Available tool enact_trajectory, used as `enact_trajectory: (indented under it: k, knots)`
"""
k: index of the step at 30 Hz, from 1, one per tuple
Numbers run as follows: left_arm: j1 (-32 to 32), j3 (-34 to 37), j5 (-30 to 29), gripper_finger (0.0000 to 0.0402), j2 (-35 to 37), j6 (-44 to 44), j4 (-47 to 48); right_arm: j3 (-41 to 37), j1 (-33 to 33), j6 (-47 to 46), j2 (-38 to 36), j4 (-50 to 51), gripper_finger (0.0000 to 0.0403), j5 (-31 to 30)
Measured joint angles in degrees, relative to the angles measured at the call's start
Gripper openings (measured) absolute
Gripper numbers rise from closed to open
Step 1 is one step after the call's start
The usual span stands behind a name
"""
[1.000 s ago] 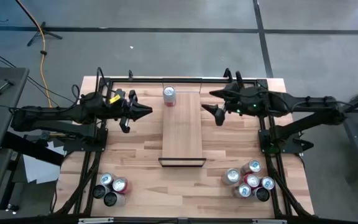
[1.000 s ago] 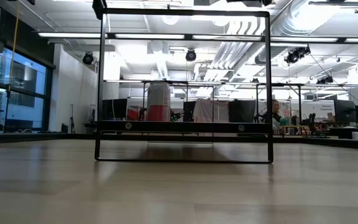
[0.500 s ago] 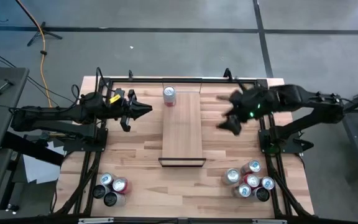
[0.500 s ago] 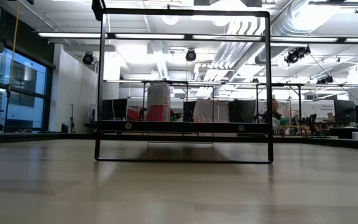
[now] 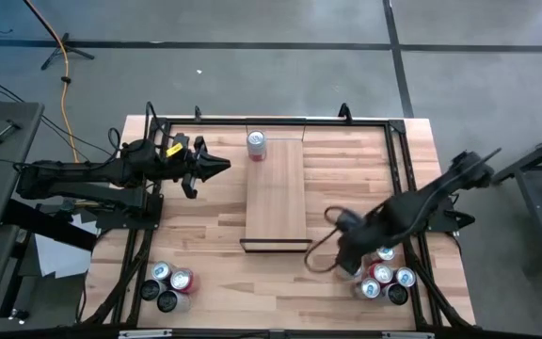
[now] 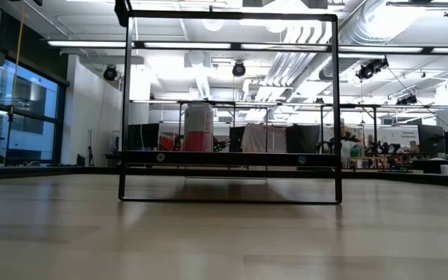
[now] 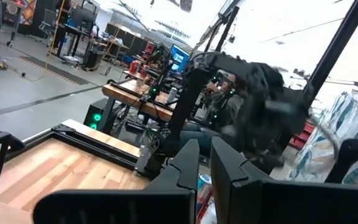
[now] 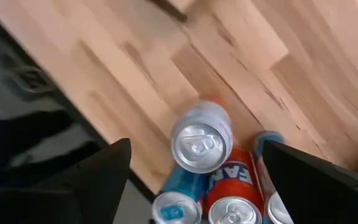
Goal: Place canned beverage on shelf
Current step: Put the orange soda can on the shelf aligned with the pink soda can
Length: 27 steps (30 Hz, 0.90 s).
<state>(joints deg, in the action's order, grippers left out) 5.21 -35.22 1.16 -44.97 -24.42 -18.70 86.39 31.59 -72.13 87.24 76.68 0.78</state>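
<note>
Shelf (image 5: 276, 193): mid-desk, one red-and-silver can (image 5: 256, 143) upright at its far left corner. Right gripper (image 8: 194, 158): fingers spread wide, empty, above a silver-topped can (image 8: 202, 144) in the near-right cluster. Left gripper (image 5: 216, 168): fingers closed, empty, left of the shelf.

- High view: my right pincer (image 5: 339, 247) is motion-blurred; its fingers smear over the near-right can cluster (image 5: 382, 279), and I cannot count the cans under it.
- Right wrist view: the lower cans (image 8: 229, 208) are cut off by the frame edge; labels only partly readable.
- Left wrist view: the far arm (image 7: 253, 93) is blurred, its tip indistinct.
- Low view: the red-and-silver can (image 6: 198, 127) on the shelf (image 6: 232, 158) has its base hidden by the shelf edge.
</note>
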Motion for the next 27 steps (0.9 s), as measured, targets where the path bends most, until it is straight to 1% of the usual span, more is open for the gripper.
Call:
enact_trajectory:
  k: [5, 9, 14, 16, 21, 27]
  knots:
    - [0.0, 0.0, 0.2, 0.0, 0.0, -1.0, 0.0, 0.0, 1.6, 0.6, 8.5, 2.5, 0.035, 2.9]
    - [0.0, 0.0, 0.3, 0.0, 0.0, -1.0, 0.0, 0.0, 1.4, 1.5, 12.3, 4.7, 0.035, 3.6]
    - [0.0, 0.0, 1.0, 0.0, 0.0, -1.6, 0.0, 0.0, 1.4, 1.7, 13.2, 5.3, 0.035, 4.4]
    - [0.0, 0.0, 1.7, 0.0, 0.0, -1.6, 0.0, -0.8, 1.4, 1.9, 13.1, 3.8, 0.035, 5.5]
    - [0.0, 0.0, 2.8, 0.0, 0.0, -2.4, 0.0, -5.0, 1.4, 3.2, 13.4, -1.6, 0.035, 10.0]
    - [0.0, 0.0, 2.8, 0.0, 0.0, -2.4, -0.5, -8.9, 1.3, 3.2, 13.4, -4.4, 0.035, 11.1]
